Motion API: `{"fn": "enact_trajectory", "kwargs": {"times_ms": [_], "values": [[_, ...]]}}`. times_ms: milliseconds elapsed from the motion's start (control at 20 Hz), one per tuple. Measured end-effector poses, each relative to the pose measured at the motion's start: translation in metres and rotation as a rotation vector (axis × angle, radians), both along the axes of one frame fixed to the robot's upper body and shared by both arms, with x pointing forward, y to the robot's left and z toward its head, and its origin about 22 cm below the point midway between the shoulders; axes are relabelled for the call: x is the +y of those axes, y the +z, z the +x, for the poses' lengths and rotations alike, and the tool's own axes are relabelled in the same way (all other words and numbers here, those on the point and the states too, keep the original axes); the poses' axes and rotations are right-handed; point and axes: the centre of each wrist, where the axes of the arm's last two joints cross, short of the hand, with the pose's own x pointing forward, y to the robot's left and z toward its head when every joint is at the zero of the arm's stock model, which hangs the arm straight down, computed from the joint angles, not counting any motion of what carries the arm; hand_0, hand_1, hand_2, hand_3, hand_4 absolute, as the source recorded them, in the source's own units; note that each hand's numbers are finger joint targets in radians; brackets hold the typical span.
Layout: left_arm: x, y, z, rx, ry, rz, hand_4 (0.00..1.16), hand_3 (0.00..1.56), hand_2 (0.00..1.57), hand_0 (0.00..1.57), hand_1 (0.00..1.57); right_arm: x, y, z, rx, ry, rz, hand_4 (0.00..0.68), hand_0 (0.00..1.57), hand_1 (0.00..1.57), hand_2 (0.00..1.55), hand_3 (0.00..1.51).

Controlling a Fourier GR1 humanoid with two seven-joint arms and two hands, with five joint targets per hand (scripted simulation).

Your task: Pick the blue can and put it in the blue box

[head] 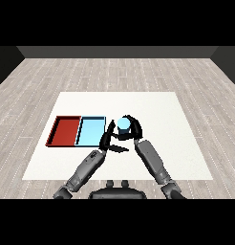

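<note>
While held upright in the curled fingers of the right hand [131,128], the blue can [122,124] sits just beside the light blue tray [90,130], not yet over it. Left hand [109,136] close alongside, fingers straight, holding nothing. Risk ahead, judging from here: brushing the left hand, clipping the near rim, or overshooting into the red tray [65,130].

Red tray [64,130] on white table [157,107]; grey plank floor [114,72] around.
</note>
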Motion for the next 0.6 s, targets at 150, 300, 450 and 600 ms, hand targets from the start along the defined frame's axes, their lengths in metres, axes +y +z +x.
{"fn": "enact_trajectory", "kwargs": {"times_ms": [150, 300, 450, 600], "values": [[-0.0020, -0.0025, 0.0031, 0.010, -0.004, -0.006, 0.00, 0.00, 0.00, 0.00, 0.00, 0.0054, -0.0020, -0.0096, -0.002, 0.009, -0.005, 0.561, 1.44, 1.44, 1.46, 1.37], [-0.0032, -0.0026, 0.0033, 0.018, -0.010, -0.007, 0.00, 0.00, 0.00, 0.00, 0.00, 0.0062, -0.0018, -0.0076, -0.007, 0.013, 0.000, 0.557, 1.42, 1.42, 1.45, 1.37], [-0.0059, -0.0036, 0.0093, 0.022, -0.008, 0.003, 0.00, 0.00, 0.00, 0.00, 0.00, 0.0110, 0.0010, -0.0087, -0.011, 0.029, 0.002, 0.558, 1.43, 1.43, 1.46, 1.38], [-0.0077, -0.0046, 0.0080, 0.032, -0.012, 0.012, 0.00, 0.00, 0.00, 0.00, 0.00, 0.0137, 0.0022, -0.0099, -0.017, 0.040, 0.001, 0.552, 1.43, 1.43, 1.46, 1.37]]}}
